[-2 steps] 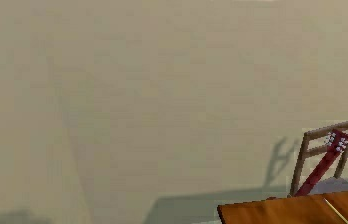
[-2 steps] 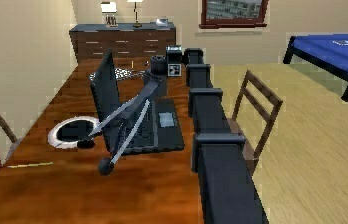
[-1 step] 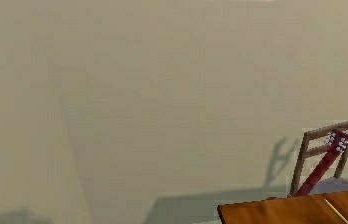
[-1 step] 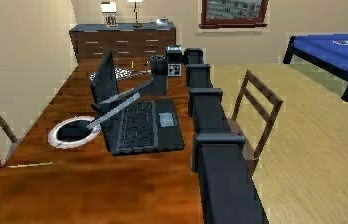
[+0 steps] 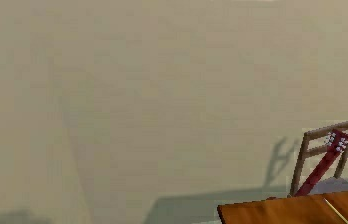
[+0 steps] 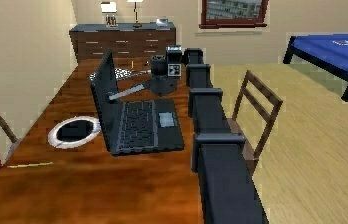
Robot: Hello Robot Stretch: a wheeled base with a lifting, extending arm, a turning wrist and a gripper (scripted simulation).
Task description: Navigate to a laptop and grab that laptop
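Forward view is mostly showing bare beige wall, with a corner of the wooden desk (image 5: 282, 212) poking in at bottom right and a chair (image 5: 327, 129) beside it; arm side view is showing the laptop (image 6: 137, 118) sitting lid-up on the desk, next to a white plate (image 6: 74, 131), with the arm (image 6: 217, 140) reaching along it and the tool (image 6: 142, 86) showing against the screen; I can't tell how its fingers are set or whether it's holding anything. Looks like it's lining up the grab, so I'd be going slow, aiming for the lid's edge and avoiding shoving the laptop toward the plate.
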